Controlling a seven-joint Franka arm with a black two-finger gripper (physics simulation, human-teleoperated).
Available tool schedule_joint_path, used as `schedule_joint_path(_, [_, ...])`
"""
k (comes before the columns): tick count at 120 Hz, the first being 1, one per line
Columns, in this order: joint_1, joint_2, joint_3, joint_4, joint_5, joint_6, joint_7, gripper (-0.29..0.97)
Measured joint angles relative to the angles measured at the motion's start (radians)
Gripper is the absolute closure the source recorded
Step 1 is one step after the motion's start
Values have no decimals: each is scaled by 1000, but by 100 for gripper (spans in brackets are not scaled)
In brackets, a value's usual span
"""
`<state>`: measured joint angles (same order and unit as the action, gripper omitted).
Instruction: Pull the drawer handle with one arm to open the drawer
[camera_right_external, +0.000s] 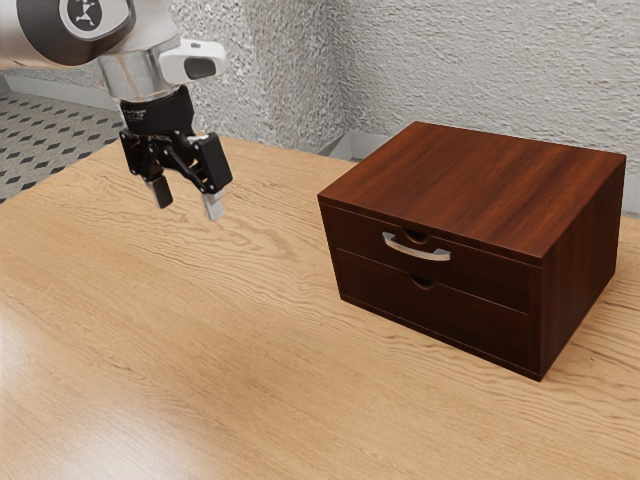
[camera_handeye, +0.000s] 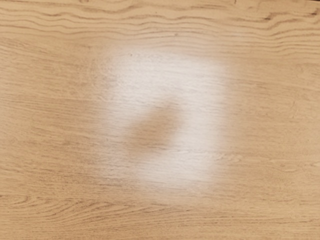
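A dark wooden cabinet (camera_right_external: 480, 240) with two drawers stands on the table at the exterior view's right. The upper drawer (camera_right_external: 430, 262) carries a curved silver handle (camera_right_external: 415, 249) on its front and sits flush with the cabinet. The lower drawer (camera_right_external: 430, 310) has only a small notch at its top edge. My black gripper (camera_right_external: 187, 200) hangs open above the table at the exterior view's upper left, well apart from the cabinet, fingers pointing down with nothing between them. In the wrist view, bare wood tabletop (camera_handeye: 160, 125) with a pale glare patch lies under my hand.
The light wooden table (camera_right_external: 200, 350) stretches wide in front of and beside the cabinet. A rough grey wall (camera_right_external: 450, 60) rises behind the table, and a patterned floor (camera_right_external: 50, 140) lies beyond its far left edge.
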<state>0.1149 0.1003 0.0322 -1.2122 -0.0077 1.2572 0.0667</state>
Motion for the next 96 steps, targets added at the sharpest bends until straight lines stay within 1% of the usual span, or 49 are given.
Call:
schedule_joint_path(17, [2,-1,1,0,-3,-1,5,0])
schedule_joint_path(21, [3,-7,3,19,-7,-5,5,0])
schedule_joint_path(31, [2,-54,-3,233,-5,-12,5,0])
schedule_joint_path(36, [1,-76,-11,282,-4,-10,5,0])
schedule_joint_path(41, [1,-85,-22,302,-3,-1,5,0])
schedule_joint_path(57, [-11,-85,-49,312,-3,50,6,0])
schedule_joint_path(81, [-81,-84,-39,309,-2,87,8,0])
schedule_joint_path(96, [-107,-66,-38,206,0,100,7,0])
